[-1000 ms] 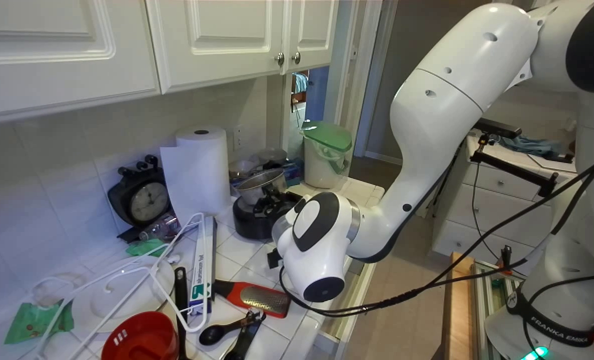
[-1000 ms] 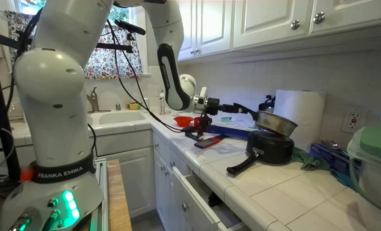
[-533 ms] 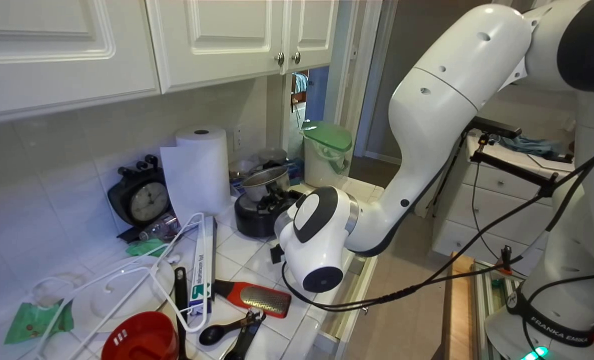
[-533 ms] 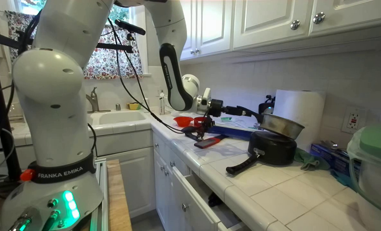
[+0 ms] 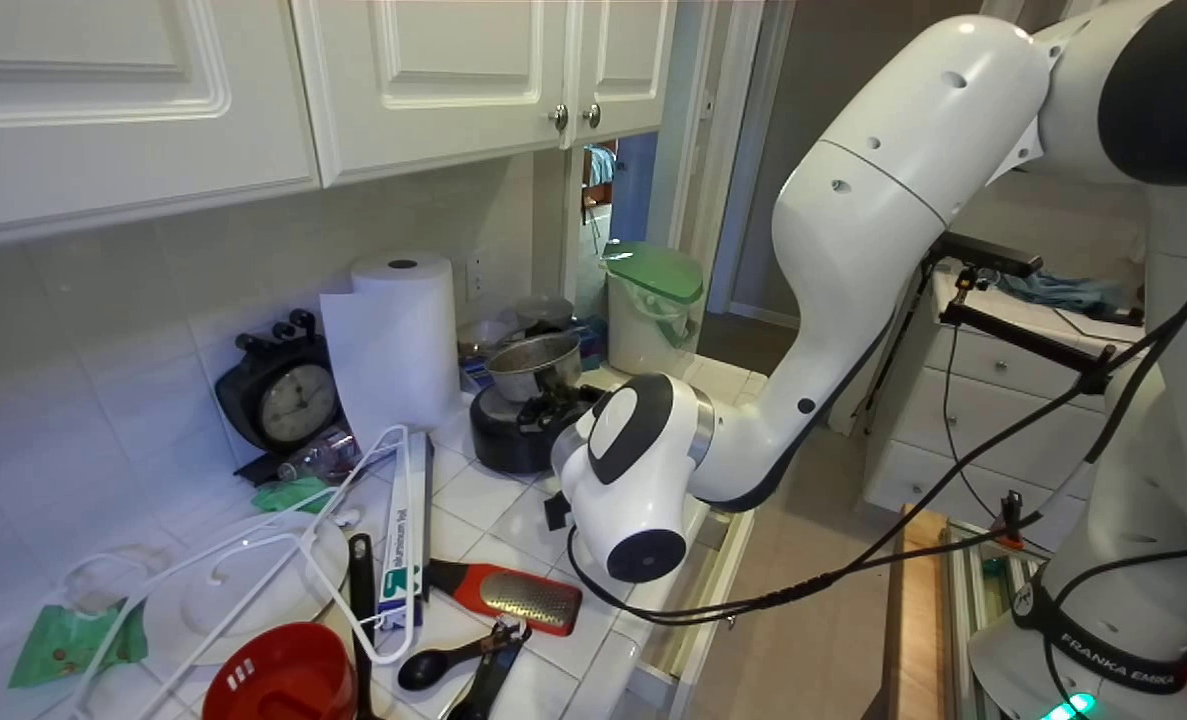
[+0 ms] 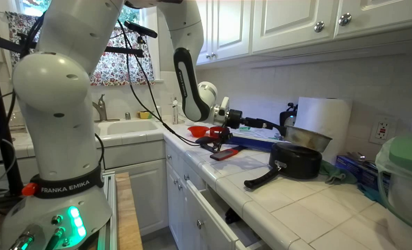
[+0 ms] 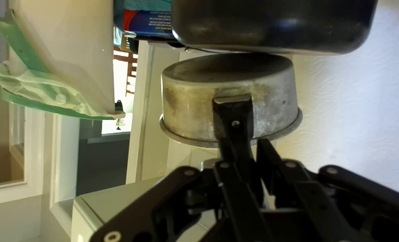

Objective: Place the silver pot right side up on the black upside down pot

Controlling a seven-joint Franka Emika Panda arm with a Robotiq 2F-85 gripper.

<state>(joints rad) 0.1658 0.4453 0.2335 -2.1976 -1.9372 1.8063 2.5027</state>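
In an exterior view, the sink (image 6: 129, 128) lay well behind the hand (image 6: 269, 124). A red bowl (image 6: 198, 131) and a second red vessel (image 6: 217, 131) sat nearer behind it on the tabletop (image 6: 320, 215); what they held could not be seen. Below the hand's level, a drawer (image 6: 212, 229) stood pulled out with a dark, unclear object (image 6: 232, 216) inside. The hand gripped the silver pot (image 6: 306, 138) by its black handle (image 7: 234, 116). That pot was just beyond the hand, rim upward, over the black upside down pot (image 6: 295, 163), whose base faced up; whether the two touched was unclear. Farthest beyond the hand stood a green-lidded bucket (image 6: 405, 189), a pale liner (image 6: 383, 165) showing at its rim.

A red-edged grater (image 6: 226, 153) lay below and behind the hand, then a blue-sided foil box (image 6: 251, 143) beside it. A black clock (image 6: 289, 113) stood across from the hand, near the wall (image 6: 254, 90). A paper towel roll (image 6: 322, 114) rose upright between the silver pot and the wall. A green cloth (image 6: 334, 173) lay just beside the black pot, with a blue box (image 6: 351, 170) beyond it.
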